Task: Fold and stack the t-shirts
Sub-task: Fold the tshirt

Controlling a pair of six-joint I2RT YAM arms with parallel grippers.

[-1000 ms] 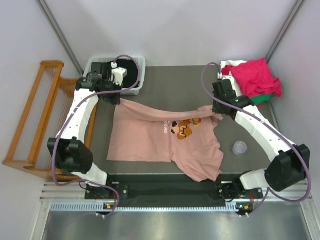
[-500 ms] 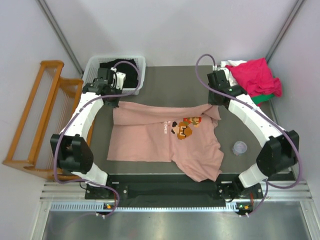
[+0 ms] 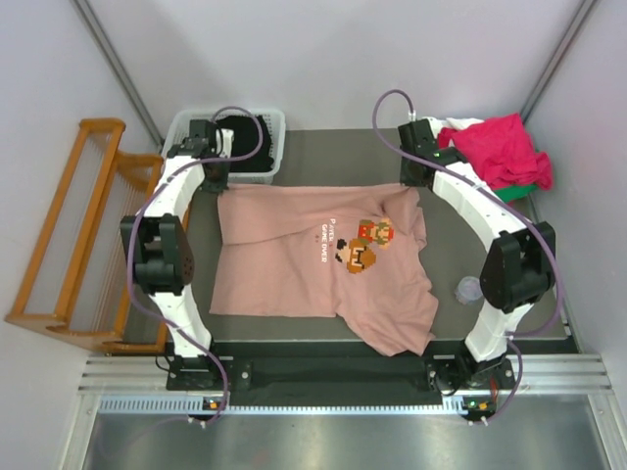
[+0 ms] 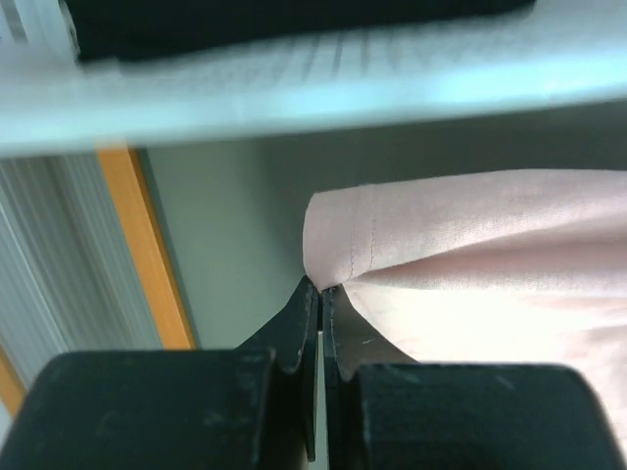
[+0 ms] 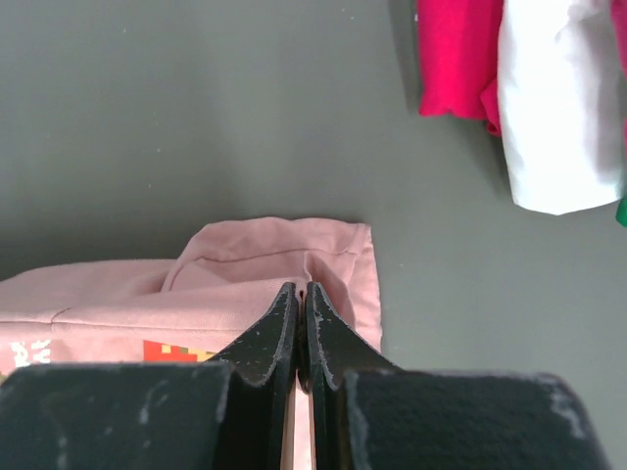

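Dusty-pink and large, the t-shirt (image 3: 284, 264) lies spread print-up over the middle of the worktop (image 3: 333, 162). Its far edge is drawn straight between the two arms, and one near corner is bunched toward the front edge. We see the left gripper (image 4: 318, 291) pressed together on a thin pinch at the hemmed far-left corner, just beside the white basket (image 3: 277, 127). The right gripper (image 5: 302, 292) is likewise closed on a fold at the far-right corner, though we cannot tell from its wrist view how much cloth sits between the jaws. Both holds look shallow to us, so an uneven pull could slip a corner free and let that edge sag. A wide swing on the right could also drag into the crimson-pink shirt (image 3: 500, 147) heaped near that gripper.
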